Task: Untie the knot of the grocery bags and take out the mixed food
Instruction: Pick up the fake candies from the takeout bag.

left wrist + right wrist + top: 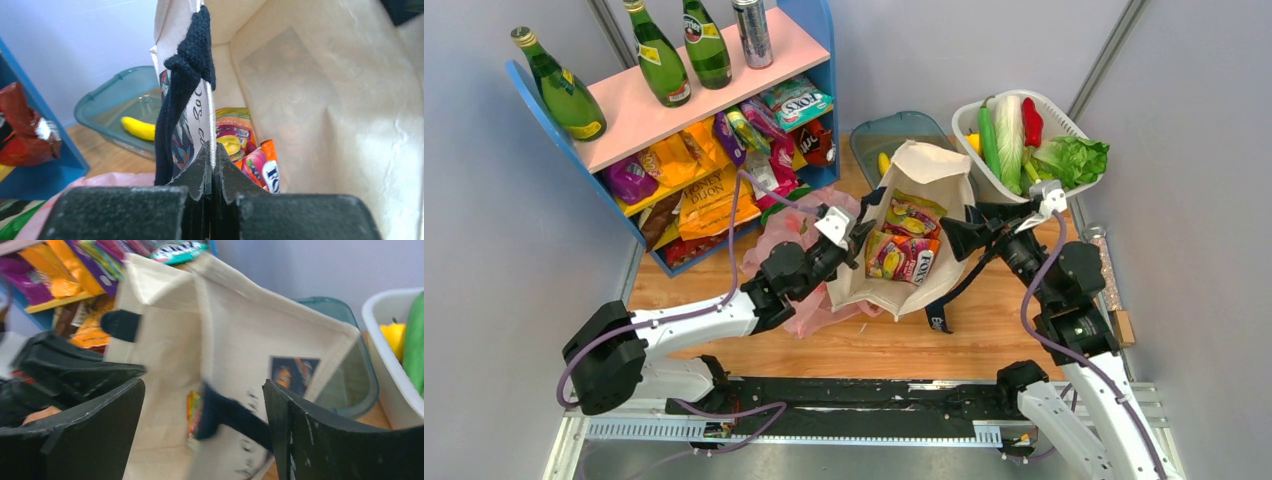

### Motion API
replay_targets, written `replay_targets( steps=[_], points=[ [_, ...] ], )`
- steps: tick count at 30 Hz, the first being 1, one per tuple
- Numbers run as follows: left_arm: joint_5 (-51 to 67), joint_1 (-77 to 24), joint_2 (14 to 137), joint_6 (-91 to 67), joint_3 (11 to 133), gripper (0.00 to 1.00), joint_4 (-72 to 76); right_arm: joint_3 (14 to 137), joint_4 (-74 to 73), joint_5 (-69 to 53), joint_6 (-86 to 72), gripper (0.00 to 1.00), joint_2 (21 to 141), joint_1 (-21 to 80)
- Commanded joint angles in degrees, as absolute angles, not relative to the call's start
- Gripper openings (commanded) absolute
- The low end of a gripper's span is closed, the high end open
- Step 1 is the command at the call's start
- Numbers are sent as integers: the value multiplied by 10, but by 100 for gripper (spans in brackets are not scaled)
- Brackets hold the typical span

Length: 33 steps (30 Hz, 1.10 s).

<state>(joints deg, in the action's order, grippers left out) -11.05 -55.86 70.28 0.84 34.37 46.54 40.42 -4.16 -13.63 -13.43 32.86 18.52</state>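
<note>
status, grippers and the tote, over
Left gripper shut on cream tote rim. Right gripper open at the tote's other side. Snack packets inside, not yet out. Pink bag crumpled beside the tote.

Bench top [844, 350] is seen to be light wood planking, with a bare strip along the near edge. It is closed in on the left, far and right sides by plain pale grey-lavender wall panels [484, 200]. Aluminium struts [1114, 45] are seen rising at the far corners. A blue shelf unit [827, 60] with a pink top board [769, 85] is set at the far-left corner, turned at an angle to the bench edges. A black rail [874, 398] on a metal frame is fixed along the near edge. Lighting is even and soft; faint shadows are cast on the wood.
</note>
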Motion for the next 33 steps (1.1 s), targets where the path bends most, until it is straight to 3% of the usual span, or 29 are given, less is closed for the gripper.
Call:
replay_targets(
  steps=[1, 6, 13, 18, 28, 33],
  points=[
    [-80, -562, 716, -80, 440, 0, 360, 496, -80, -220, -135, 91, 318, 187],
    [-63, -562, 726, -91, 455, 0, 355, 573, -119, -345, -92, 93, 368, 188],
    [-38, -562, 736, -86, 468, 0, 347, 631, -223, -360, -29, 91, 484, 231],
    [-29, -562, 734, -81, 475, 0, 336, 640, -292, -222, 31, 87, 571, 324],
    [-27, -556, 735, -88, 470, 0, 346, 563, -247, -65, 26, 94, 638, 324],
    [8, -527, 745, -127, 461, 0, 380, 537, -196, -66, 53, 95, 686, 299]
  ],
)
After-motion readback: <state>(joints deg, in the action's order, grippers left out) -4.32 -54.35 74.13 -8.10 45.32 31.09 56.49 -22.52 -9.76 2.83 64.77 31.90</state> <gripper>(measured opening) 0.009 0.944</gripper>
